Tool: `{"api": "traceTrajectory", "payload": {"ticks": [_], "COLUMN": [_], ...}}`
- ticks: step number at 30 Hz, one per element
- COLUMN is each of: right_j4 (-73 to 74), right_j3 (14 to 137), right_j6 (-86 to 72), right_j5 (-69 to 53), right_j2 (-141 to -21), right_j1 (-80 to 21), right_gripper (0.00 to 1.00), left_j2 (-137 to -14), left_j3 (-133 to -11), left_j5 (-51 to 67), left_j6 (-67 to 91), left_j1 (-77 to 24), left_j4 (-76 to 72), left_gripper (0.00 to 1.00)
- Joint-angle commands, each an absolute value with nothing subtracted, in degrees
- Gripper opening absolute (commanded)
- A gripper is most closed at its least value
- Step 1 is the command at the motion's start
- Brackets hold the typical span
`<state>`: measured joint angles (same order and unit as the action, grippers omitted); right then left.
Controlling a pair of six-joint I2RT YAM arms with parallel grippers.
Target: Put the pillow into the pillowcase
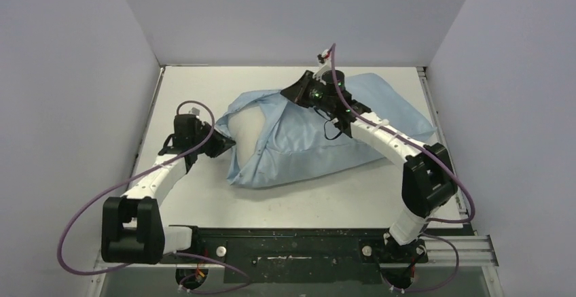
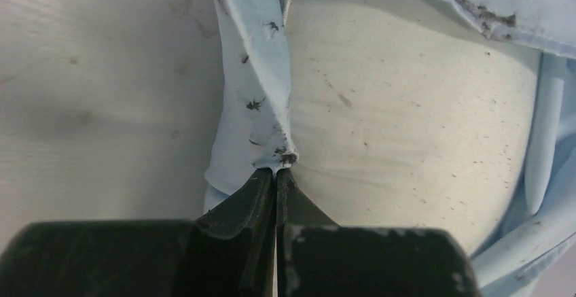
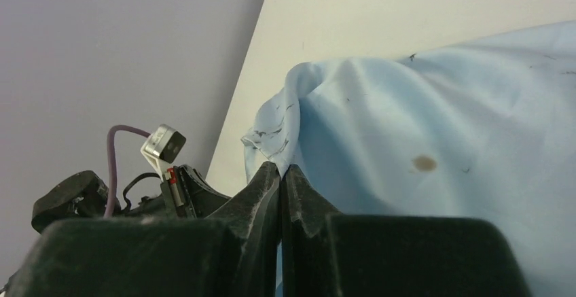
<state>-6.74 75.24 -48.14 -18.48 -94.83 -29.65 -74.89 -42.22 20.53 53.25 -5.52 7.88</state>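
Note:
The light-blue pillowcase (image 1: 339, 134) lies across the middle of the table, wrapped over most of the off-white speckled pillow (image 1: 248, 130). The pillow's end shows bare at the case's open left side. My left gripper (image 1: 227, 144) is shut on the case's opening edge there; in the left wrist view the pinched blue hem (image 2: 261, 100) runs up from my left gripper (image 2: 276, 171) beside the bare pillow (image 2: 407, 120). My right gripper (image 1: 289, 93) is shut on the far upper edge of the case, and the right wrist view shows the blue cloth (image 3: 421, 113) bunched at my right gripper (image 3: 280, 168).
White walls close in the table at the back and both sides. The white tabletop (image 1: 187, 86) shows left of the pillow and near the front. A black rail (image 1: 292, 249) with both arm bases runs along the near edge. The left arm (image 3: 102, 195) shows in the right wrist view.

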Motion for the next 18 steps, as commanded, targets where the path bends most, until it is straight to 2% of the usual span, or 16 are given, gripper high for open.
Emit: {"api": "traceTrajectory", "payload": {"ticks": [1, 5, 10, 11, 13, 15, 18], "right_j4": [-18.7, -23.44, -39.3, -41.23, -39.64, -33.45, -20.3], "right_j3": [79.13, 84.39, 84.13, 84.11, 84.52, 83.35, 78.96], "right_j6": [-50.65, -52.47, -65.4, -67.04, -66.46, -63.14, -55.7], "right_j5": [-17.53, -18.94, -22.7, -23.22, -24.31, -24.2, -19.0], "right_j2": [-96.29, -102.92, -107.66, -107.92, -107.12, -103.42, -94.98], "right_j1": [-33.47, -38.22, -41.16, -41.62, -42.49, -42.63, -41.82], "right_gripper": [0.0, 0.0, 0.0, 0.03, 0.3, 0.51, 0.64], "left_j2": [-67.5, -66.5, -69.23, -69.81, -70.16, -69.38, -66.23], "left_j3": [-39.23, -38.59, -42.29, -43.47, -46.11, -50.51, -54.75], "left_j5": [21.91, 20.33, 20.15, 19.9, 17.6, 15.6, 14.82], "left_j6": [47.59, 45.78, 43.57, 43.51, 43.52, 41.58, 38.8], "left_j1": [-0.74, 4.14, 8.24, 8.79, 9.98, 10.45, 9.5], "left_j4": [5.34, 7.13, 11.43, 12.61, 16.02, 20.73, 26.11], "left_gripper": [0.0, 0.0, 0.0, 0.09, 0.3, 0.45, 0.57]}}
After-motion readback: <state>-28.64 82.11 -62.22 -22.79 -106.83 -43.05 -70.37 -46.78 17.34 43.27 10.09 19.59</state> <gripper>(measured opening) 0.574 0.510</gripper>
